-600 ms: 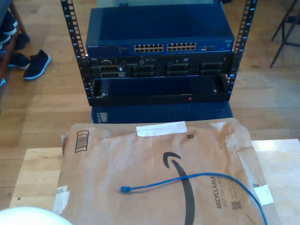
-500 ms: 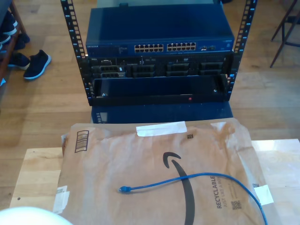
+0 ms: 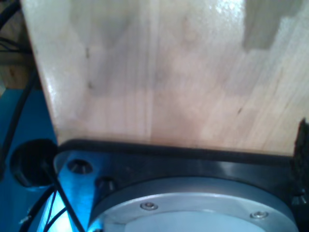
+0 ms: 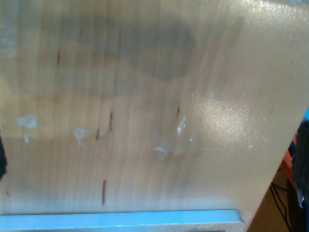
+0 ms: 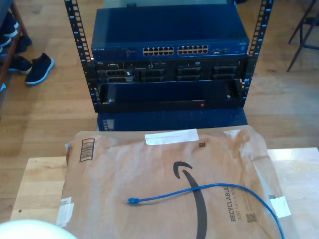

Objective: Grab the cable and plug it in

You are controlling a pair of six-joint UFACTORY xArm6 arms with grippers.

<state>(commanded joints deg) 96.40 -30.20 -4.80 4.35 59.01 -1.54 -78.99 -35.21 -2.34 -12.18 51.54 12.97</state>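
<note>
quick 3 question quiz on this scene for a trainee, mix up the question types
1. True or false: the blue cable is already plugged into the switch.
2. What does the cable's plug rest on? A) bare floor B) brown paper mailer C) the rack
3. Fill in: in the exterior view, the cable runs off the picture's bottom ____ side.

Key: 1 false; 2 B; 3 right.
</note>
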